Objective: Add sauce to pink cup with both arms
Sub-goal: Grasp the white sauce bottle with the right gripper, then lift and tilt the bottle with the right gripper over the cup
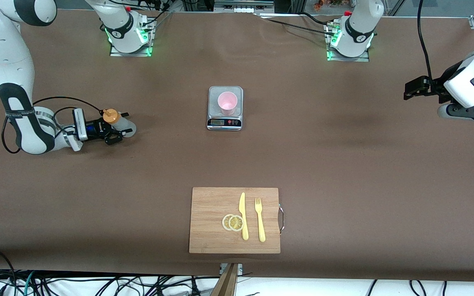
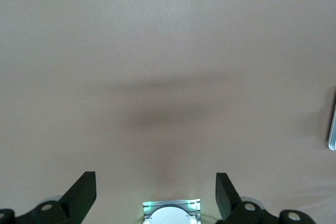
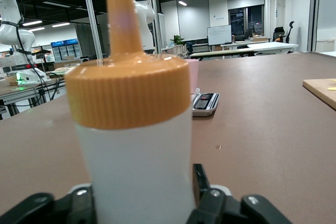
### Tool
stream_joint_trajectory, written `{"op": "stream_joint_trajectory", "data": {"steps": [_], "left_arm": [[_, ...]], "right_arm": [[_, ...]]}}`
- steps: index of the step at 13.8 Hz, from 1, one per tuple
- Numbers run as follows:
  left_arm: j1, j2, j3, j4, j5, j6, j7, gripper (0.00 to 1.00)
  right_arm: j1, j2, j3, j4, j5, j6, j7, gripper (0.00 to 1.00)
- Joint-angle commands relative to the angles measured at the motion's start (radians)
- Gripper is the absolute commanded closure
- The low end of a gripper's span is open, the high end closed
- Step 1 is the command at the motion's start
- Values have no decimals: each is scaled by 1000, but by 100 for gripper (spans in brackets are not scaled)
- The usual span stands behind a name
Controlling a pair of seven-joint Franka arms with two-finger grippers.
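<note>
Front view: right gripper (image 1: pixel 115 130) at mid-left, fingers around the sauce (image 1: pixel 118 122) on the bench, closing; pink cup (image 1: pixel 226 103) sits on the scale (image 1: pixel 225 122) at upper centre. Left wrist view: left gripper (image 2: pixel 156 192) waits, fingers apart over bare bench. Right wrist view: sauce (image 3: pixel 134 145) fills the frame; an off-centre clamp could tip it.

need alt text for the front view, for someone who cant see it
The right gripper has its fingers around the sauce bottle, standing at the right arm's end of the table. The pink cup sits on a scale mid-table, and the left gripper waits open at its own end.
</note>
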Motion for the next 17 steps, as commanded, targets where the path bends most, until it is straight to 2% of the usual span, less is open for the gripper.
{"op": "stream_joint_trajectory", "data": {"steps": [1, 3, 5, 7, 11, 15, 17], "left_arm": [[10, 15, -14, 35, 26, -20, 19, 0], [10, 15, -14, 35, 24, -20, 19, 0], [10, 15, -12, 35, 24, -20, 21, 0], [12, 15, -10, 35, 24, -20, 23, 0], [12, 17, -7, 36, 24, -18, 24, 0], [10, 17, -9, 36, 24, -17, 21, 0], [9, 17, -9, 36, 23, -17, 21, 0]], "right_arm": [[43, -1, 4, 21, -19, 16, 32, 100], [78, -50, 4, 30, -24, 73, 56, 100], [123, -93, 7, 67, -80, 79, 230, 100], [157, -123, 54, 148, -146, 82, 395, 100], [256, -221, 160, 251, -425, 122, 841, 100], [333, -231, 290, 319, -689, 129, 1160, 100], [391, -231, 333, 333, -793, 127, 1281, 100]]}}
